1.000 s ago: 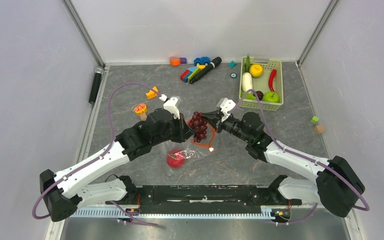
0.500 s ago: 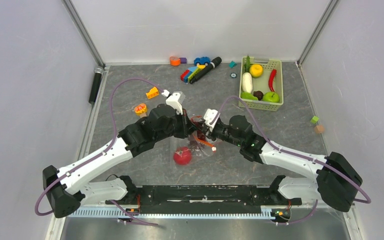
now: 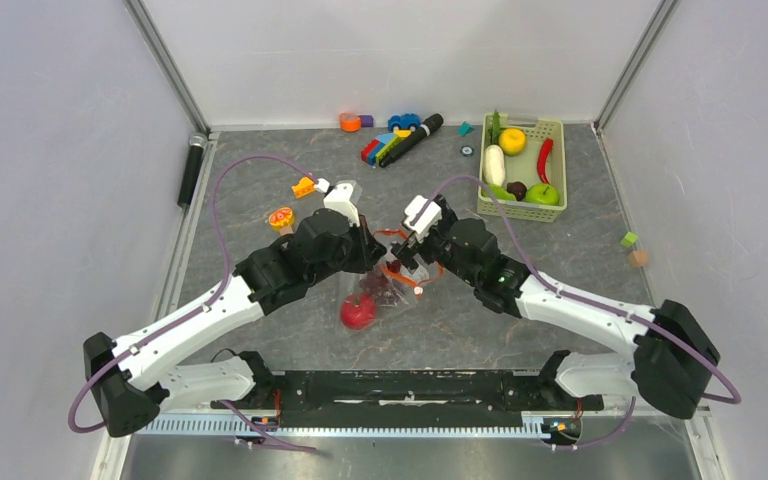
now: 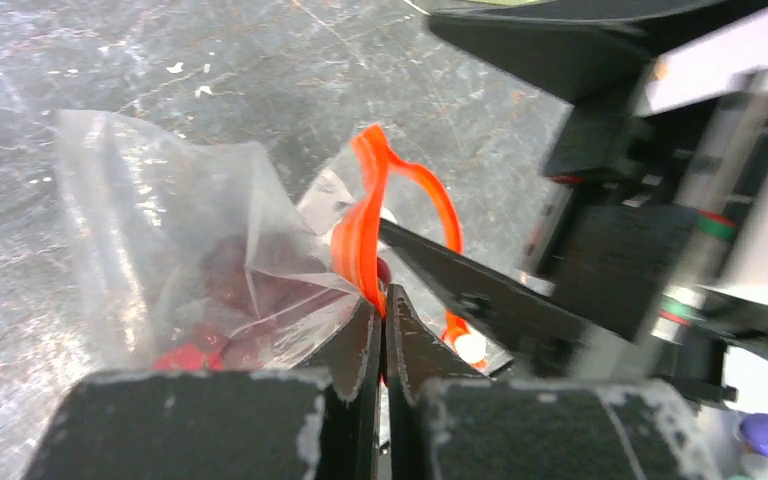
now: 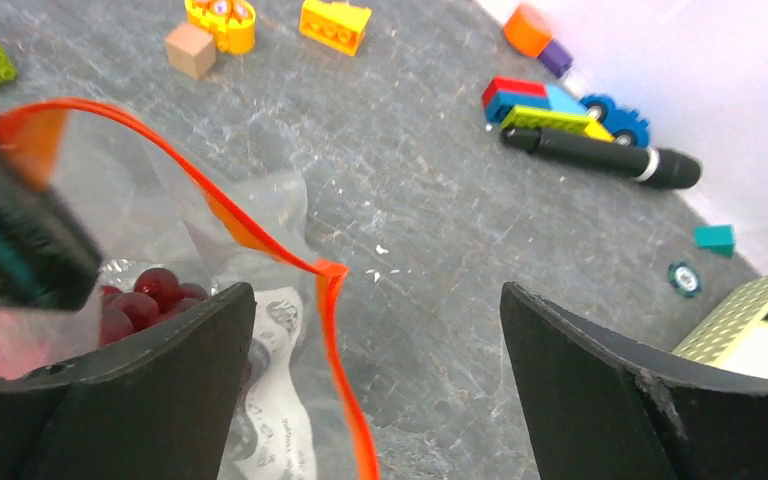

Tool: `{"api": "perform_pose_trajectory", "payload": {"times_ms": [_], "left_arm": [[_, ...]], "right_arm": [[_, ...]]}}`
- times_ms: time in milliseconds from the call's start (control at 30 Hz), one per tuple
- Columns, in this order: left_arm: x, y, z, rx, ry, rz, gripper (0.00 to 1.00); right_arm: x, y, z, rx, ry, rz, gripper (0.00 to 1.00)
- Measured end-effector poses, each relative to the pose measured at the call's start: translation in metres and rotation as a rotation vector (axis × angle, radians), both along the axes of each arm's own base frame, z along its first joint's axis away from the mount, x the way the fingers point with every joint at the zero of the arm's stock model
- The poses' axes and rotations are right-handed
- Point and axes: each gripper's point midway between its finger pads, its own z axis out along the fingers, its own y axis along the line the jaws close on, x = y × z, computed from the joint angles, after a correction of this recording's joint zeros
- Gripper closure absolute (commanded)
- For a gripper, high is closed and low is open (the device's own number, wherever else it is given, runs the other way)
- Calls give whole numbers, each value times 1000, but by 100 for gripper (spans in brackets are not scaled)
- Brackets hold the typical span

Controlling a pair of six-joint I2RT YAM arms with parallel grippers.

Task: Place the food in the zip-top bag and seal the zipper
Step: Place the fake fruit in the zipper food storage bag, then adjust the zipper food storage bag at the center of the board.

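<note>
table: grey stone-patterned top; coloured toy blocks lie along its far edge, as before.
left arm: reaches to the bag from the left, much where it was a second ago.
right arm: has swung left, so its wrist is now at the bag's mouth.
basket: pale green, far right, unmoved; white radish, yellow fruit, red chili and green apple lie in it.
zip-top bag: crumpled on the table between the two wrists, its mouth lifted and open.
left gripper: fingers together, still pinching the zipper at the mouth.
right gripper: fingers spread wide with nothing between them; a second ago they held the grape bunch above the bag.
red apple: inside the bag, at its near end.
grape bunch: now lying inside the bag, just below the mouth.
zipper: red-orange strip, unsealed, looping around the open mouth.
</note>
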Motion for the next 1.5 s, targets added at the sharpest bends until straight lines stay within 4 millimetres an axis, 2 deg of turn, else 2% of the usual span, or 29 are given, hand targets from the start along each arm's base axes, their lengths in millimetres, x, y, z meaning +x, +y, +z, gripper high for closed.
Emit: {"api": "perform_pose_trajectory", "payload": {"times_ms": [67,300,400,467,567,733,900,933,1000,1033,1133,1167,1267,1333,1367,1433,1500], "left_arm": [[3,5,-2,20,-5,30,98],[12,16,-11,68,-6,90,98],[14,20,-17,84,-3,104,98],[14,21,-19,90,-1,110,98],[14,22,-22,95,2,112,98],[13,24,-25,98,5,112,98],[12,25,-27,97,8,108,98],[11,25,-27,97,7,108,98],[11,26,-26,94,5,108,98],[10,26,-26,93,4,108,98],[9,28,-25,89,2,108,98],[9,28,-25,90,2,108,98],[8,28,-25,86,1,106,98],[7,28,-25,84,1,103,98],[7,29,-25,82,0,103,98],[7,29,-25,81,-2,104,98],[7,30,-23,78,-6,106,98]], "right_arm": [[-4,-2,12,21,-22,12,2],[-29,-24,81,192,-167,41,2],[-31,-41,91,250,-198,-23,2],[-27,-50,84,260,-178,-82,2],[-21,-56,61,233,-108,-149,2],[-13,-54,6,144,47,-206,2],[-11,-49,-53,16,191,-228,8],[-11,-48,-62,-2,213,-226,12],[-11,-46,-75,-29,250,-226,32],[-11,-46,-79,-40,260,-228,42],[-7,-50,-90,-55,298,-263,56],[-5,-52,-92,-55,305,-279,64],[0,-57,-93,-45,318,-310,86],[2,-57,-89,-36,314,-312,96],[3,-56,-85,-32,307,-307,100],[4,-54,-75,-23,289,-296,100],[5,-53,-56,-1,263,-275,100]]}}
